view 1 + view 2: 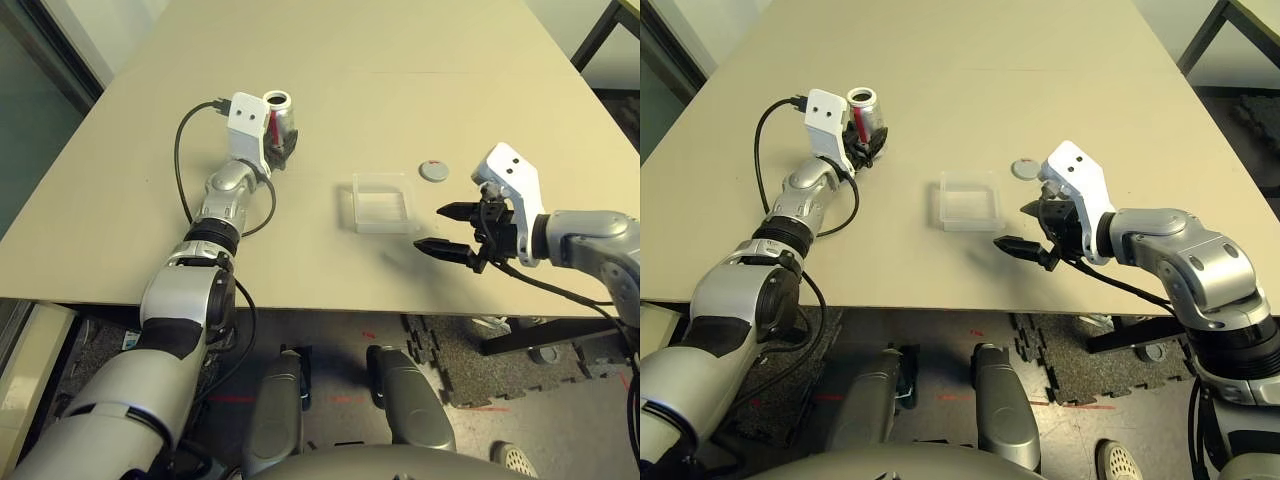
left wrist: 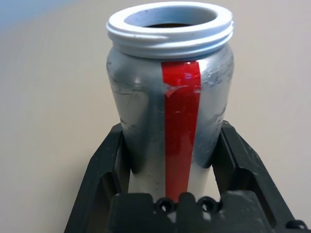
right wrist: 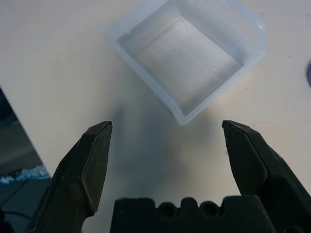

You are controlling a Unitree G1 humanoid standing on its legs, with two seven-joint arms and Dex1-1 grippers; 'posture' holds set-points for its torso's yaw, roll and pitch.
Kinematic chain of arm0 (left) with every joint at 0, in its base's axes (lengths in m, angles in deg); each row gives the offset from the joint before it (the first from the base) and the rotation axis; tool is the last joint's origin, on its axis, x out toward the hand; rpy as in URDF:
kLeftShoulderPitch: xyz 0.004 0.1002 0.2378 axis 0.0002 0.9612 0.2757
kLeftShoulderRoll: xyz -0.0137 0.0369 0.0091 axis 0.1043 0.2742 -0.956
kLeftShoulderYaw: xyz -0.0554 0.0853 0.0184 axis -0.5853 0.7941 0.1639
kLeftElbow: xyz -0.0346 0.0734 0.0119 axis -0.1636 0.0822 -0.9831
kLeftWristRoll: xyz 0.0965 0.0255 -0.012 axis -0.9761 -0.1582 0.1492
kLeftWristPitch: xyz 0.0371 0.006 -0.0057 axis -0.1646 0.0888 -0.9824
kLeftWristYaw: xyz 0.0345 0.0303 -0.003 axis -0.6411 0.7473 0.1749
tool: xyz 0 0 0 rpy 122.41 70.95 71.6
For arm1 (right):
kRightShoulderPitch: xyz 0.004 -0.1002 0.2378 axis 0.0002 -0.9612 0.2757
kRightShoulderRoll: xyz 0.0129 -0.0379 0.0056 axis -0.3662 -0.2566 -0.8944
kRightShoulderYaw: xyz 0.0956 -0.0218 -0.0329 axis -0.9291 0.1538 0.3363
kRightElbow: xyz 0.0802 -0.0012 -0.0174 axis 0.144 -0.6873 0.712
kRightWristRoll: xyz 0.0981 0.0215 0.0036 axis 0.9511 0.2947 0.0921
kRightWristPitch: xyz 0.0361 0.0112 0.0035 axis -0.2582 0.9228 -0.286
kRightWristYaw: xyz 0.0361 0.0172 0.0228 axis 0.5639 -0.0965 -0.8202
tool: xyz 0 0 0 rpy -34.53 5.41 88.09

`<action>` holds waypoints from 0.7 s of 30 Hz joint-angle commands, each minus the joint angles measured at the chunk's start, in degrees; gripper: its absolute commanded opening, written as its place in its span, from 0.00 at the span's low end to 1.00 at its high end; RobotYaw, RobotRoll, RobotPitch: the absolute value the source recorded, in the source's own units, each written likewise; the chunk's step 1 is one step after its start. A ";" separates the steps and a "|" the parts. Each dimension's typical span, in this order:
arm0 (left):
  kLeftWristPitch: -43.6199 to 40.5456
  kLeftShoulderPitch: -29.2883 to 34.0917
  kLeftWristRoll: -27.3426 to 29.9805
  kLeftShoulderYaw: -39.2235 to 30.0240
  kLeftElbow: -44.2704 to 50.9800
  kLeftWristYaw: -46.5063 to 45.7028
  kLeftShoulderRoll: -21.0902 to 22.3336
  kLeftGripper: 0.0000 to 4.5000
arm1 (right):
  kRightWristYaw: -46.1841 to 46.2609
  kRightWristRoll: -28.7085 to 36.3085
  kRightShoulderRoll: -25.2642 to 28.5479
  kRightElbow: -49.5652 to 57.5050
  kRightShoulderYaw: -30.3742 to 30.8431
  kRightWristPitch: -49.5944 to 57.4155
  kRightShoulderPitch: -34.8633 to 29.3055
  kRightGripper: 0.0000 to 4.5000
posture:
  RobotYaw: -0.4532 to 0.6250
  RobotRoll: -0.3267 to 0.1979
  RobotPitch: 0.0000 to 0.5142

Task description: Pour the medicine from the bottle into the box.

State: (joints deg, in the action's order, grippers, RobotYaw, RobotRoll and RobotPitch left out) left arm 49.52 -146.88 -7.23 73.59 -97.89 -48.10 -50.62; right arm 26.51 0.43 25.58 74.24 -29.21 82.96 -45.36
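Silvery, scuffed, uncapped bottle (image 2: 170, 111) sits clenched in the left hand (image 1: 272, 140); right hand (image 1: 450, 230) gapes beside the clear box (image 1: 380, 203).

The bottle (image 1: 277, 118) is far left over the table (image 1: 400, 60); the box (image 1: 383, 201) centre, the cap (image 1: 433, 170) just far-right of it.

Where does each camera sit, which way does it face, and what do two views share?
Head views: look down over both silver forearms at the beige table.
Left wrist view: looks along the left gripper, shut on the open silvery-grey red-striped bottle.
Right wrist view: looks along the open right gripper at the clear plastic box.
Shared: the box appears in head and right wrist views.
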 commanded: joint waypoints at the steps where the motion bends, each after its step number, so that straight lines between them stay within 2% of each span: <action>1: 8.96 -7.72 -12.21 10.53 0.62 2.09 3.74 0.57 | 0.58 -0.91 -0.61 -0.70 0.97 -0.88 -0.77 1.00 | 0.26 0.62 0.33; 4: 17.48 -14.00 -23.24 21.00 0.85 1.37 5.97 0.57 | 0.85 -1.56 -1.31 -1.38 1.03 -1.73 -1.32 1.00 | 0.27 0.62 0.32; 7: 24.51 -19.24 -32.62 29.57 1.20 -2.40 6.29 0.56 | 1.27 -2.10 -2.38 -2.11 1.16 -2.74 -1.82 1.00 | 0.27 0.62 0.30; 11: 28.70 -26.51 -47.42 42.63 1.82 -11.18 3.11 0.56 | 2.11 -2.59 -4.38 -2.75 1.07 -4.06 -2.75 1.00 | 0.26 0.62 0.28; 14: 29.67 -29.98 -55.94 50.33 2.05 -18.97 -0.26 0.56 | 3.01 -2.97 -5.78 -2.95 0.68 -4.78 -3.16 1.00 | 0.25 0.62 0.27; 17: 29.68 -32.12 -61.61 55.35 2.49 -26.81 -2.95 0.56 | 4.05 -3.17 -7.04 -2.88 0.39 -4.97 -3.31 1.00 | 0.23 0.62 0.26; 21: 27.61 -33.93 -64.61 57.81 0.74 -32.49 -5.57 0.56 | 5.08 -2.96 -7.74 -2.07 -0.22 -4.72 -3.89 1.00 | 0.22 0.62 0.27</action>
State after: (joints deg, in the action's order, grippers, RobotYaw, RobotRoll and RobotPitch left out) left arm 77.98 -179.51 -70.07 129.89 -96.43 -78.29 -56.03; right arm 31.01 -2.50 18.00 71.59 -28.93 78.15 -48.43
